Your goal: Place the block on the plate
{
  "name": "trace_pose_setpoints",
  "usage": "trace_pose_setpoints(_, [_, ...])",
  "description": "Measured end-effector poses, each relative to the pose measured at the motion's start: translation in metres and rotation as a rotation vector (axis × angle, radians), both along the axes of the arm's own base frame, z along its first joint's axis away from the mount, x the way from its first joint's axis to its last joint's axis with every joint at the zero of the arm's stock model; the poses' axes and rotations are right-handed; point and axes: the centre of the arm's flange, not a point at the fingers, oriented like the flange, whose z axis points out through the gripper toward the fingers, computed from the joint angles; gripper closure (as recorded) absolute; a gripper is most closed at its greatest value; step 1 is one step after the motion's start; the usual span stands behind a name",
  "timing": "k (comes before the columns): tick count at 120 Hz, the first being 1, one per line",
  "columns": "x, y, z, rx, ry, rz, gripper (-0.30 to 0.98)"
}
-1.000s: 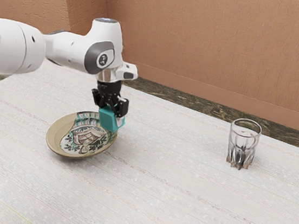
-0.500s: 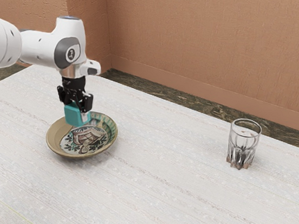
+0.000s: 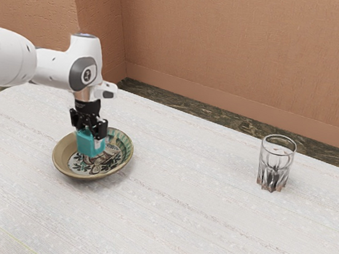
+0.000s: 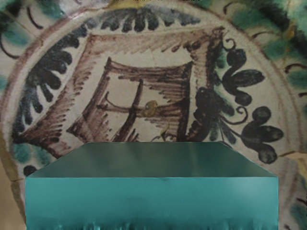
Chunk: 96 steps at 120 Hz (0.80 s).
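My gripper (image 3: 90, 134) points down over the plate in the exterior view, shut on the teal block (image 3: 89, 144), with a finger on either side of it. Below the block lies the round painted plate (image 3: 63, 161), whose tan rim surrounds a patterned centre. Whether the block's underside touches the plate I cannot tell. In the wrist view the block (image 4: 151, 201) is large at the lower edge, and behind it spreads the plate's painted middle (image 4: 144, 91).
A clear ribbed glass (image 3: 275, 165) stands upright on the white table (image 3: 194, 229), well toward the exterior view's right. Behind the table's far edge rises a brown wall (image 3: 241, 49).
Holding the block, my gripper has moved toward the exterior view's left over the plate, then come down lower with a slight shift back to the right. Plate and glass have stayed put.
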Motion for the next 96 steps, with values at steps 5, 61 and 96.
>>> trace_pose_setpoints(5, [0.0,-0.001,0.0,-0.002,-0.002,-0.005,0.2])
trace_pose_setpoints(61, [0.028,-0.107,0.09,-0.069,-0.134,-0.256,0.02])
trace_pose_setpoints(96, [-0.043,-0.18,0.25,-0.066,-0.176,-0.542,0.01])
